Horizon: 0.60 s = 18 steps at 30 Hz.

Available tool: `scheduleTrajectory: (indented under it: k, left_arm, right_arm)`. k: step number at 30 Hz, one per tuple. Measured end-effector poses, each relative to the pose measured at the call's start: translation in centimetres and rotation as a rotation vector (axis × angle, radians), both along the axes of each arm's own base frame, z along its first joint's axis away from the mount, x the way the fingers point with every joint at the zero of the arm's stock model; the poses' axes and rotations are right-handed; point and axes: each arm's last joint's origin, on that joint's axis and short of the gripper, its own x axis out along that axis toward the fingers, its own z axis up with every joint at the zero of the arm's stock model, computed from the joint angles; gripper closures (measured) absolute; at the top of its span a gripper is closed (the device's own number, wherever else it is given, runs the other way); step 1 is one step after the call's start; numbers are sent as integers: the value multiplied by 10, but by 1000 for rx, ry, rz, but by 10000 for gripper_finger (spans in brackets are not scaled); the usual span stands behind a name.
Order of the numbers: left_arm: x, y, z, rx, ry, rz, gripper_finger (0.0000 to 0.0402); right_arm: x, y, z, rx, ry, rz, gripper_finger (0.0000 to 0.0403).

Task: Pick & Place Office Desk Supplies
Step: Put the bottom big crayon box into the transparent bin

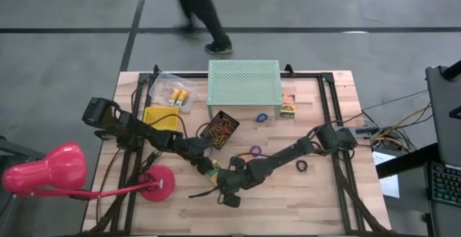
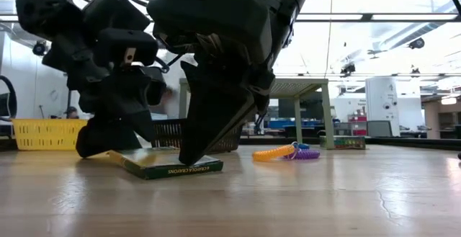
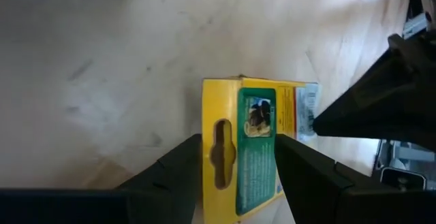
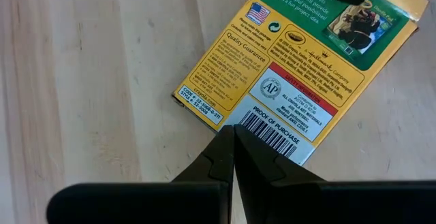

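Note:
A yellow-and-green crayon box [image 3: 245, 142] lies back face up on the wooden table [image 2: 324, 201], near its front middle. My left gripper [image 3: 238, 163] straddles the box's hang-tab end and is open. My right gripper [image 4: 234, 149] is shut, with its tips down on the box's barcode end [image 2: 198, 166]. In the high view both grippers meet over the box [image 1: 213, 173]. In the low view the dark fingers hide much of the box. My left gripper holds its open fingers over the box at the hang-tab end [image 3: 216, 149]. The fingers slant down and point along the box, which lies on the table. My right gripper presses its shut fingertips [image 4: 218, 157] onto the back face beside the barcode [image 4: 272, 125], slanting down from above.
A mint-green perforated stand [image 1: 243, 82] stands at the back. Near it are a black basket of rubber bands [image 1: 220, 127], a yellow basket [image 1: 162, 117] and a small printed box [image 1: 288, 105]. A purple coil [image 1: 252, 151] and a black ring [image 1: 301, 166] lie loose. A pink lamp [image 1: 43, 168] is at the left.

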Motion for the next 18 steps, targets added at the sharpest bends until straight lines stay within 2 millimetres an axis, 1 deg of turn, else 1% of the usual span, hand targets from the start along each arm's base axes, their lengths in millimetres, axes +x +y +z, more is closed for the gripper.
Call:
scheduleTrajectory:
  k: [10,18]
  left_arm:
    - [0,-7,2,-18,-8,-29,211]
    - [2,-8,3,-25,-33,-31,211]
  right_arm:
    - [0,0,0,1,-2,0,394]
    - [0,0,0,2,-7,0,394]
